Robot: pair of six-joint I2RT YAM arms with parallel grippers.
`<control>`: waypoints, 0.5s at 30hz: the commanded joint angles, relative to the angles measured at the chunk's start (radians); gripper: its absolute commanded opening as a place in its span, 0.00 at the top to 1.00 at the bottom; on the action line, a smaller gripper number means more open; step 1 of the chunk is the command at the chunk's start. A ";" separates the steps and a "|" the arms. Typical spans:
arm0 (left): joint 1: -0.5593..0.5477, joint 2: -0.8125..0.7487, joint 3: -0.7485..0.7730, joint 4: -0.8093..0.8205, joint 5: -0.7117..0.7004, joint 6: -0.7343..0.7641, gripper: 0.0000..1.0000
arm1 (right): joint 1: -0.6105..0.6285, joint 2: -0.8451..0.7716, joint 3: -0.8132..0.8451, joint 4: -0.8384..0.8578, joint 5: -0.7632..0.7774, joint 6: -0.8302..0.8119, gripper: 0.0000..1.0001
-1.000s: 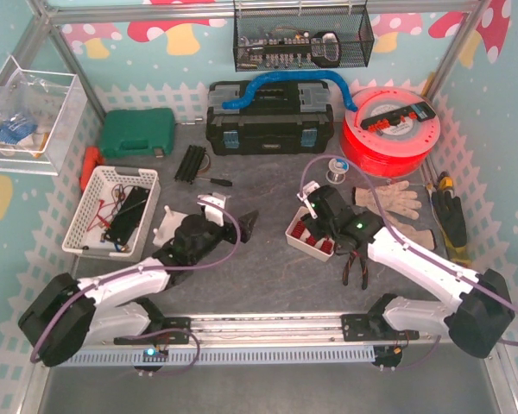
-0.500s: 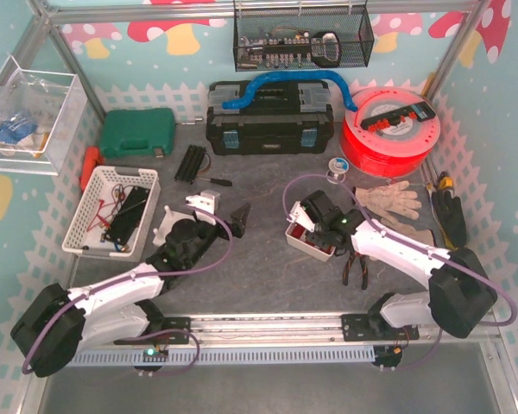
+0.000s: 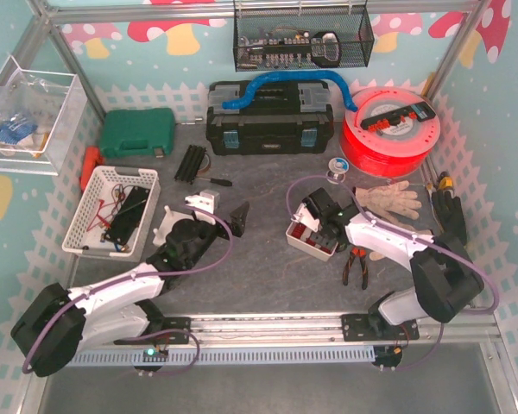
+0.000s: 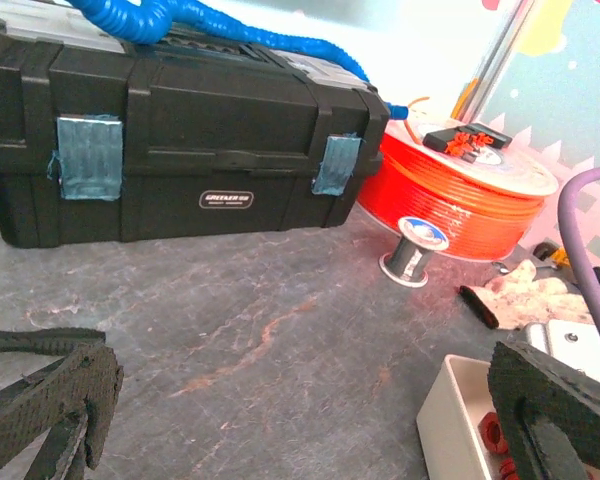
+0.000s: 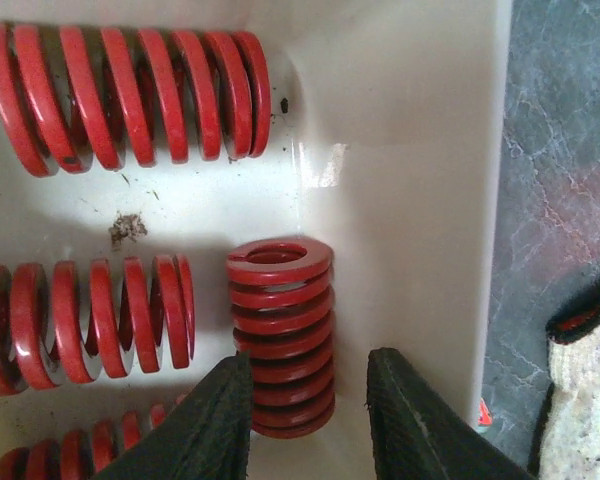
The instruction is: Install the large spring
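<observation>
White plastic tray [image 5: 410,200] of red coil springs [image 5: 130,95], right of desk [image 3: 259,259] centre.
Right end effector [image 5: 305,390] straddles one large spring [image 5: 280,300] in the tray, clamping not confirmable; left end effector [image 4: 300,400] spread wide, empty.

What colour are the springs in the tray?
Red springs, clearest in the right wrist view.

grey table [image 3: 259,259], mushroom-print walls [image 3: 160,30], metal frame [image 3: 63,52]

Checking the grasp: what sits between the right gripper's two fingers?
One red spring in the white tray, its near coils between the fingers of the right gripper, as the right wrist view shows.
</observation>
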 commanded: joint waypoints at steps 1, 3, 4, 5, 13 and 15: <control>-0.006 0.000 -0.012 0.022 -0.013 0.021 0.01 | -0.018 0.028 -0.003 0.023 -0.006 0.008 0.65; -0.006 -0.002 -0.012 0.020 -0.017 0.023 0.01 | -0.020 0.045 -0.011 0.038 -0.019 0.010 0.65; -0.006 -0.002 -0.012 0.019 -0.019 0.024 0.01 | -0.021 0.054 -0.014 0.044 -0.024 0.012 0.64; -0.006 -0.004 -0.013 0.020 -0.020 0.024 0.01 | -0.022 0.064 -0.015 0.048 -0.026 0.013 0.64; -0.007 -0.017 -0.016 0.018 -0.020 0.024 0.01 | -0.034 0.135 -0.020 0.070 -0.048 0.026 0.61; -0.007 -0.018 -0.016 0.017 -0.021 0.024 0.01 | -0.035 0.152 -0.022 0.071 -0.052 0.024 0.60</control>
